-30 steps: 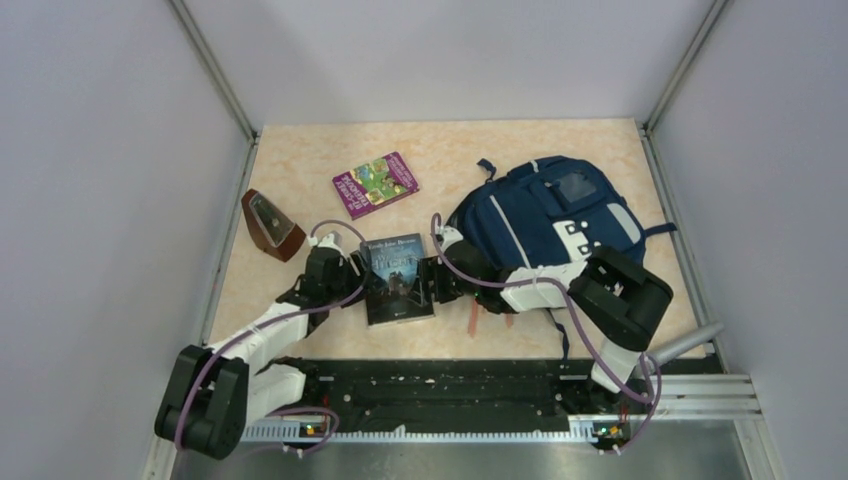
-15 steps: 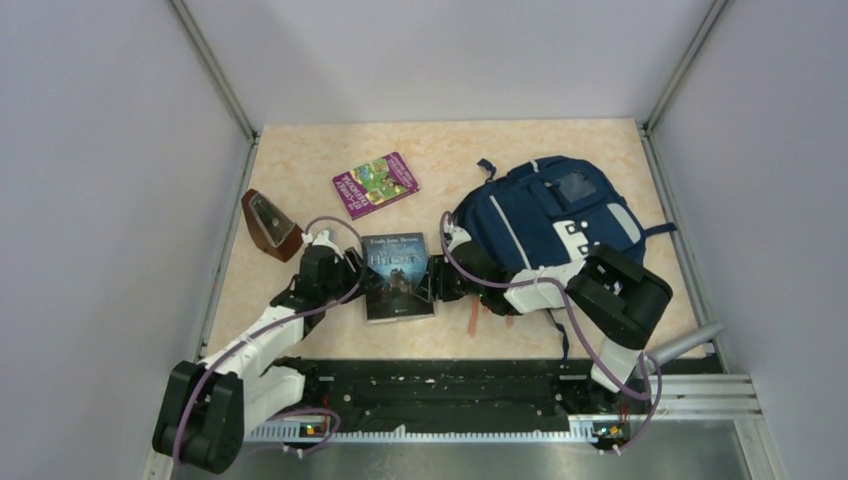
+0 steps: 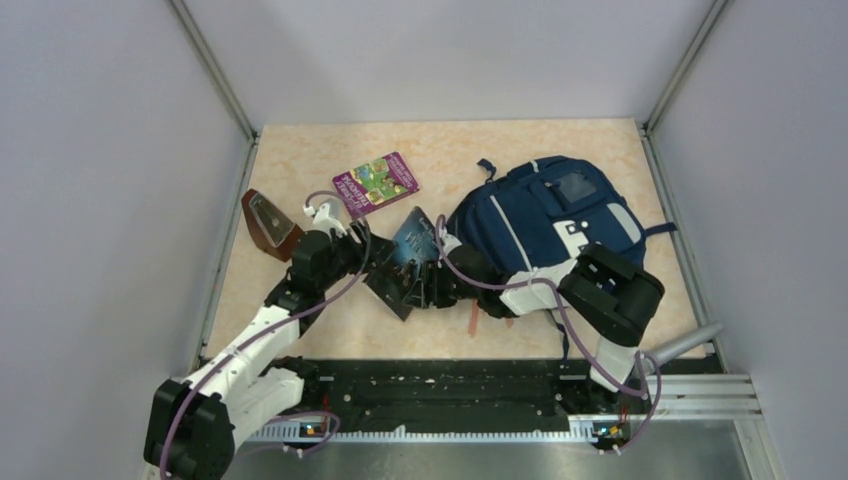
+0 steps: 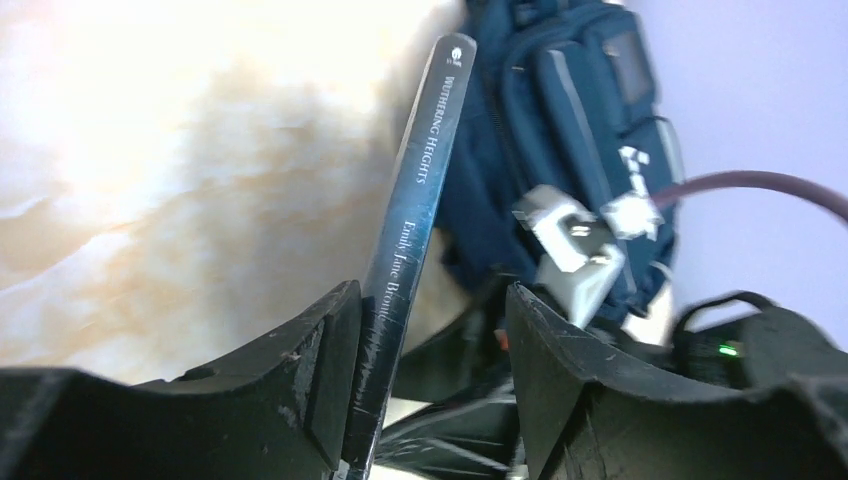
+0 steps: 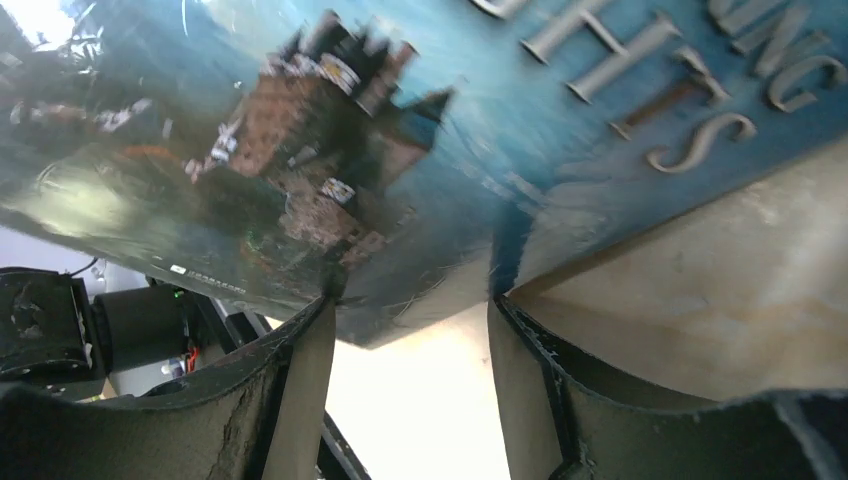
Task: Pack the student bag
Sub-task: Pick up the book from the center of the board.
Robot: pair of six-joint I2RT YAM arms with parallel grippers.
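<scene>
**Novel up on edge, nothing in the bag yet**

By my reading the packing has barely begun. The large navy blue fabric backpack (image 3: 545, 215) lies flat at the right of the pale marbled surface (image 3: 450, 150), and from above I see no open mouth and nothing inside it.

The dark blue paperback novel (image 4: 420, 170) stands tipped on edge between my two arms, just left of the bag. The left pincer (image 4: 430, 300) is half wide: the spine leans on one finger with a clear gap to the other, so it is not clamped. The right pincer (image 5: 410, 305) also stands apart, with the cover resting across its tips.

Still to do: grip the novel properly, open the bag and load it. The purple paperback (image 3: 376, 183) waits behind, and a brown wedge-shaped object (image 3: 270, 225) sits by the left wall. The right arm lies across the backpack's near side, blocking access, and a thin pink strip (image 3: 470, 320) lies below it.
</scene>
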